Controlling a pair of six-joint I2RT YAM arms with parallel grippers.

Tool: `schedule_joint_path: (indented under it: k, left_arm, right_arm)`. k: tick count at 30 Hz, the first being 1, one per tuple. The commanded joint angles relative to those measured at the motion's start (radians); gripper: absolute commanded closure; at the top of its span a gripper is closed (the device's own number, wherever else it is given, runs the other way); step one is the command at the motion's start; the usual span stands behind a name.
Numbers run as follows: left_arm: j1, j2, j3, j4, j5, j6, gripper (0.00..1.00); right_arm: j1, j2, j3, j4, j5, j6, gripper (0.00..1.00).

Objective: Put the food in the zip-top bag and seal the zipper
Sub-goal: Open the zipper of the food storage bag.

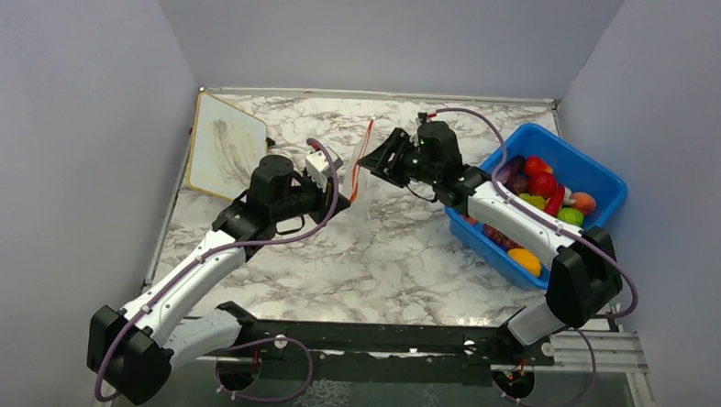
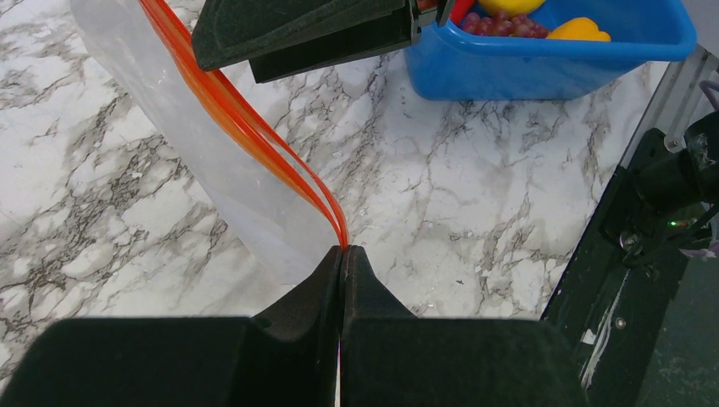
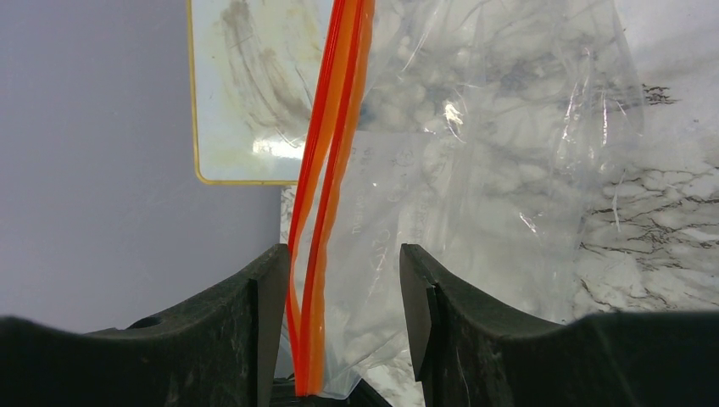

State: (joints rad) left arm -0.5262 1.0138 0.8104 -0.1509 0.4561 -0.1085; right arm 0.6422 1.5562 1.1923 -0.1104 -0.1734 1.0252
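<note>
1. Near edge: both arm bases are bolted side by side to a black rail at the front of the marble table (image 1: 382, 250).

2. Left gripper (image 2: 342, 254): the jaws are pressed fully together, pinching the near end of the zipper (image 2: 254, 127). The two orange-red tracks meet at this pinch point and run away from it slightly parted.

3. Zip-top bag (image 2: 212, 153): located at mid-table, between the two grippers, with its mouth edge stretched from one to the other. The clear film hangs to one side of the zipper. It cannot be told whether the lower edge touches the table.

4. Right gripper (image 3: 343, 263): the jaws stand about half-way apart and straddle the far part of the bag mouth. In the right wrist view the zipper runs just beside the inner face of the left-hand one of the fingers (image 3: 263, 297). The other finger stands apart from the film. No grip is shown.

5. Blue bin (image 1: 606, 177): on the right side of the table, beside the right forearm. The food (image 1: 541, 182) lies inside it: red, purple, green, orange and yellow pieces, plus grapes.

6. Far left: a white board with a yellow edge (image 1: 226, 147) lies by the left wall
</note>
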Motion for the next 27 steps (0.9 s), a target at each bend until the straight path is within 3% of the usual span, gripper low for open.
schedule_joint_path:
  k: [1,15,27]
  left_arm:
    - [-0.009,0.0,0.003,0.007,0.017,0.015,1.0]
    - [-0.011,0.012,0.006,0.008,0.022,0.019,1.0]
    - [-0.011,0.014,0.004,0.008,0.021,0.024,1.0]
  right_arm:
    - [0.007,-0.006,0.021,0.021,0.014,0.004,0.49]
    - [0.006,0.08,0.073,-0.058,0.065,-0.062,0.54]
    - [0.007,0.053,0.042,0.013,-0.037,-0.033,0.54]
